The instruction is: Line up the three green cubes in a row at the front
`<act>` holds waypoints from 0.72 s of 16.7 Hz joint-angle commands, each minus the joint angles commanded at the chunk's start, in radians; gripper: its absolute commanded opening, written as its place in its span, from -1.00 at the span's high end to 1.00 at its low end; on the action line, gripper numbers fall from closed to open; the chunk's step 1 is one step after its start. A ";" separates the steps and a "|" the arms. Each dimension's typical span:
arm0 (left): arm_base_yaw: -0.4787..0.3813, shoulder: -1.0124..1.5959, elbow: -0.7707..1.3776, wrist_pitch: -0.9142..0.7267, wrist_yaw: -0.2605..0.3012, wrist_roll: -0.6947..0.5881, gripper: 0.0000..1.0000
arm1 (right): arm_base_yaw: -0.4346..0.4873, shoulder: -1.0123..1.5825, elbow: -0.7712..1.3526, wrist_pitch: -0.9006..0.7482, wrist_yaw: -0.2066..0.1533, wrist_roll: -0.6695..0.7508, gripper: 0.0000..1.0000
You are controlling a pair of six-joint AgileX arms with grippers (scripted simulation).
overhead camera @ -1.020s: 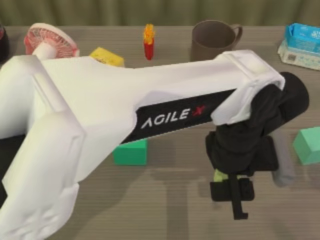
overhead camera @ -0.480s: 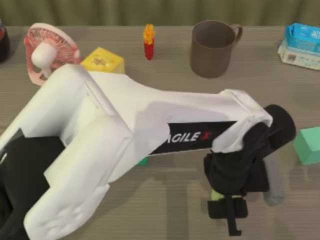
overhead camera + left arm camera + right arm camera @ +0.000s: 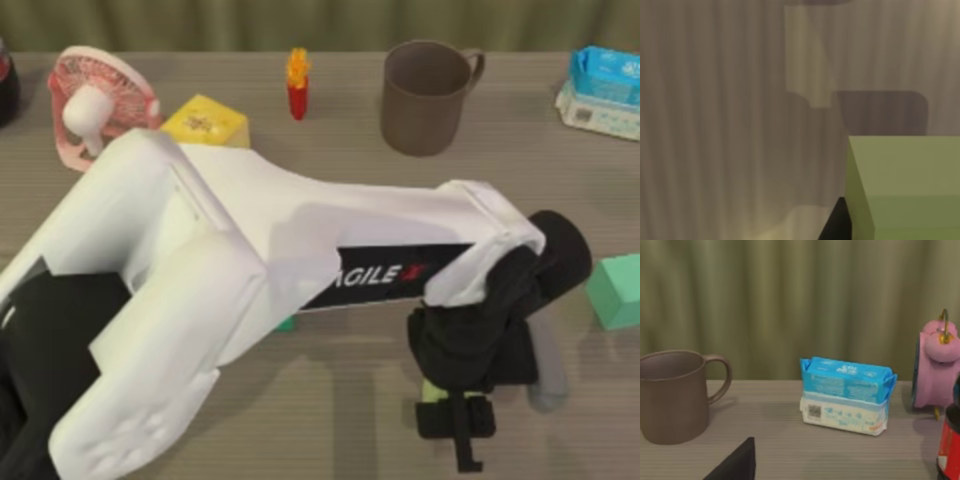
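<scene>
From above, our left gripper (image 3: 455,425) sits low at the front of the bench (image 3: 330,400), right of centre, closed on the small pale cube (image 3: 432,389), which peeks out just behind it. The teal cube (image 3: 615,290) lies well to the right, and the bright green cube (image 3: 287,324) is almost hidden under our left arm. The left wrist view shows the pale cube against one finger, just above the bench. The right wrist view shows a mug (image 3: 672,395) and a tissue pack (image 3: 846,395); we cannot tell the right gripper's state.
</scene>
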 joint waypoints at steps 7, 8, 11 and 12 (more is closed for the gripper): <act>0.000 0.000 0.000 0.000 0.000 0.000 -0.81 | 0.000 0.000 0.000 0.000 0.000 0.000 -1.00; 0.000 0.000 0.000 0.000 0.000 0.000 -0.96 | 0.000 0.000 0.000 0.000 0.000 0.000 -1.00; 0.000 0.000 0.000 0.000 0.000 0.000 -1.00 | 0.000 0.000 0.000 0.000 0.000 0.000 -1.00; 0.000 0.000 0.000 0.000 0.000 0.000 -1.00 | 0.000 0.000 0.000 0.000 0.000 0.000 -1.00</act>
